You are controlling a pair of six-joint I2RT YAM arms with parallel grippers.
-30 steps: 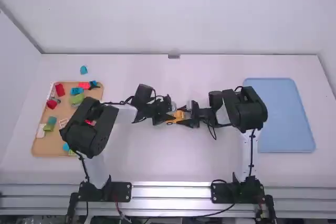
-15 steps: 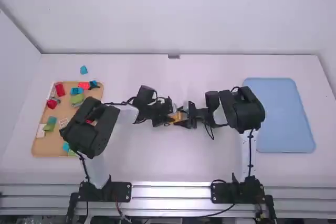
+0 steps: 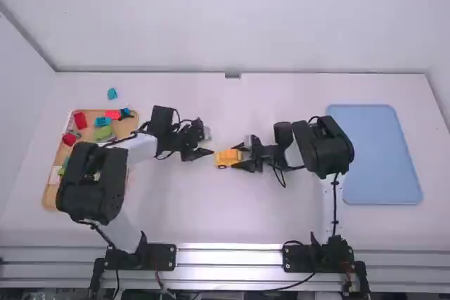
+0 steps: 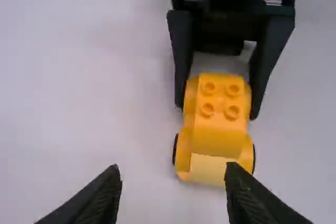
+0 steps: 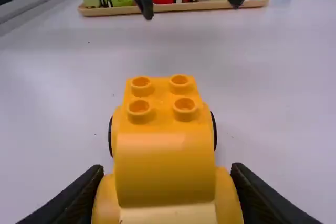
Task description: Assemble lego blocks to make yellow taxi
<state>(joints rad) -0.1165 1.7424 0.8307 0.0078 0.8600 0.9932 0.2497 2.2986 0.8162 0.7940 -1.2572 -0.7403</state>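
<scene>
Right gripper is pinching one end of the yellow taxi; left gripper is hanging wide, empty. That one-ended hold is risking a twist.

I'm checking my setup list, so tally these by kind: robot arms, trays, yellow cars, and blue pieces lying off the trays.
Robot arms: 2 (left arm, right arm)
Trays: 2 (tan tray, blue tray)
Yellow cars: 1 (yellow car, between the right arm's jaws)
Blue pieces off the trays: 1 (blue piece)
Total: 6
</scene>
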